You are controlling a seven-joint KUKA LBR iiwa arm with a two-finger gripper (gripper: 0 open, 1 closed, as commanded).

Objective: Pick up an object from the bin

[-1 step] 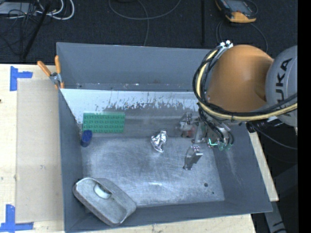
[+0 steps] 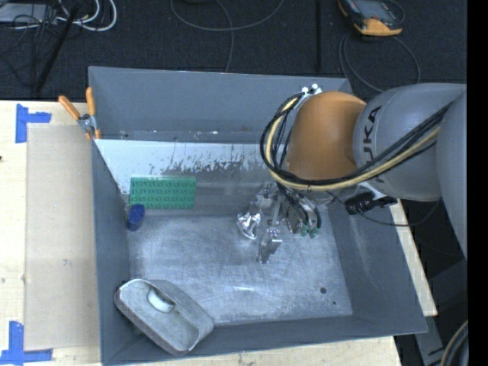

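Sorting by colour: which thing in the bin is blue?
The small cylinder at the green studded plate's lower-left corner; the other big piece, a scoop, is grey.

Bright glare on bin [image 2: 191, 105] back wall; floor evenly lit, bg dark

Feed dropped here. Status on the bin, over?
Tool over middle of bin floor. Green studded plate and small blue piece back left, grey scoop-shaped thing front left. All lie well apart from tool.

Robot lab: arm [image 2: 412, 143], bin [image 2: 191, 105], cables [image 2: 99, 10]
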